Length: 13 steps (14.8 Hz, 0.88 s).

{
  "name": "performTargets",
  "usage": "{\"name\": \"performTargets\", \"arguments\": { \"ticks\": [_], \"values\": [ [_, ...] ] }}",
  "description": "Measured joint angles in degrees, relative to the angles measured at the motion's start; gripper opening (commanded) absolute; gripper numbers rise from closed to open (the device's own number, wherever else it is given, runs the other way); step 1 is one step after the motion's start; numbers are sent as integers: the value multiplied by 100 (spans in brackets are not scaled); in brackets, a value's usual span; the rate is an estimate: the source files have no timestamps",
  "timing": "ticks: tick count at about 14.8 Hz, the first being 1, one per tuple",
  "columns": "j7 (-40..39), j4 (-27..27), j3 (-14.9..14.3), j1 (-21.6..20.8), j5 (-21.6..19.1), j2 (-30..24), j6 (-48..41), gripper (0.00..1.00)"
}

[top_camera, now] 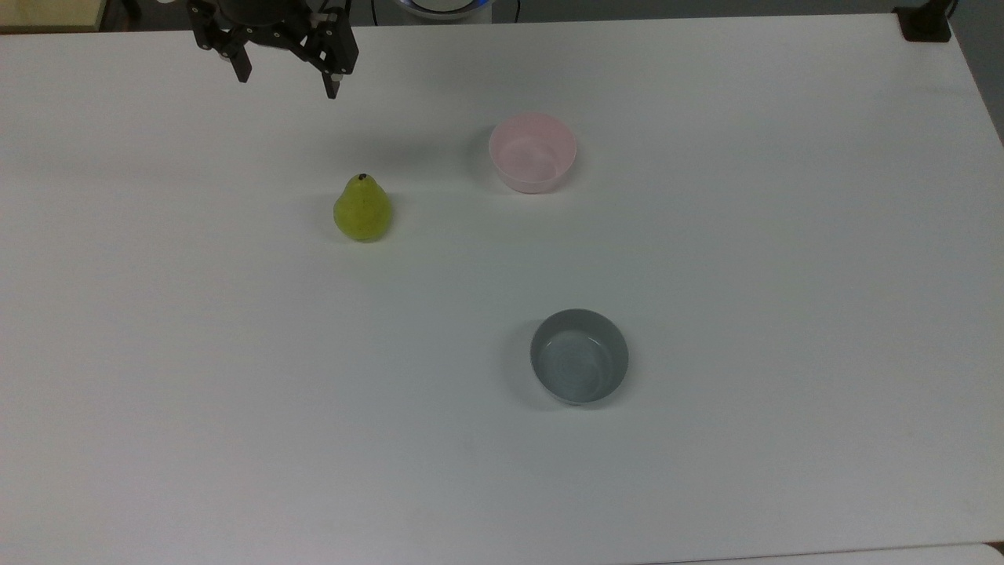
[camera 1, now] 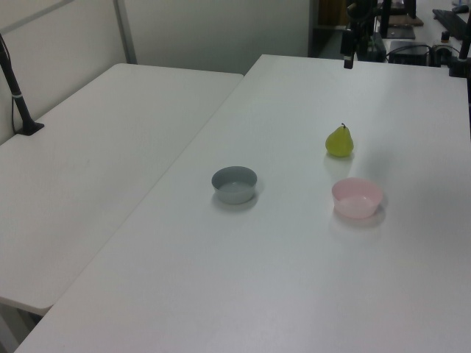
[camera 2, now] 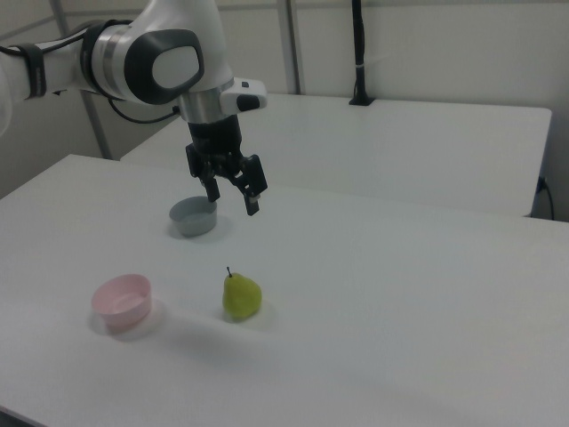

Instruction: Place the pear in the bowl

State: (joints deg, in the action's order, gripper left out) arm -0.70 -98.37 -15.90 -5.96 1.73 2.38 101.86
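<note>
Pear [top_camera: 362,209] upright on table, stem up, below and right of spread, empty gripper [top_camera: 287,83] in top view.

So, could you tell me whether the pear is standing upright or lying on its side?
Upright: the pear rests on its rounded bottom with its stem pointing up.

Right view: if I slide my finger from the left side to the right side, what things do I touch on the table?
Pink bowl → grey bowl → pear.
</note>
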Motion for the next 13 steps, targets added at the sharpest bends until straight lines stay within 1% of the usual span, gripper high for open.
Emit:
{"name": "performTargets", "arguments": {
  "ticks": [4, 8, 10, 13],
  "values": [
    [-50, 0, 0, 2, 0, -3, 0, 100],
    [-315, -44, 4, -19, 0, -72, 0, 100],
    [-443, -216, 18, -47, -3, -224, 1, 100],
    [-496, -666, 44, -217, -5, -488, 115, 100]
  ]
}}
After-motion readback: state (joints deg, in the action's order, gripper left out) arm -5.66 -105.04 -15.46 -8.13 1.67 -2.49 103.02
